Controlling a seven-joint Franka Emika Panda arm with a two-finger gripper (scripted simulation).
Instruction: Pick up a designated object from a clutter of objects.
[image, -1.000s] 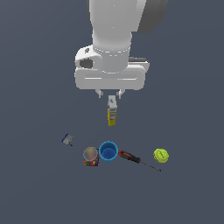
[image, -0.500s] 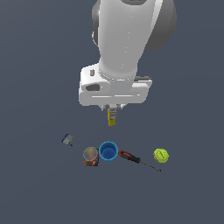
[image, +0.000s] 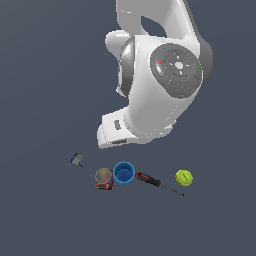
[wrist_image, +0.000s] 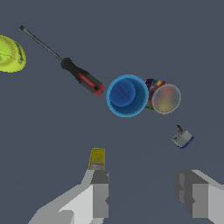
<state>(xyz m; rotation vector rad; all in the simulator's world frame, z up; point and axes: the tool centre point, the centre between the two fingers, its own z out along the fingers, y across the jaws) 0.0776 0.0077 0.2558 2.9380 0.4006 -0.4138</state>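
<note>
The blue cup (image: 123, 173) (wrist_image: 127, 95) stands upright with its mouth open, in a row of small items. A grey-topped can (image: 103, 178) (wrist_image: 164, 98) touches one side of it, and a red-handled screwdriver (image: 150, 181) (wrist_image: 81, 78) lies on the other side. My gripper (wrist_image: 146, 197) is open and empty, with its fingers (wrist_image: 99, 197) wide apart. It hovers above the clutter, short of the cup. In the exterior view the arm's hand (image: 117, 135) hangs above the cup and the fingertips are hidden.
A yellow-green ball (image: 184, 177) (wrist_image: 8, 54) lies beyond the screwdriver tip. A small blue-grey clamp (image: 77, 160) (wrist_image: 182, 138) sits apart from the can. A yellow-and-white box (wrist_image: 97, 158) shows just past one finger; the arm hides it in the exterior view.
The arm has swung and turned, so its body now fills the exterior view and covers the yellow box. The hand sits lower and slightly more to the exterior view's right. No object has moved.
</note>
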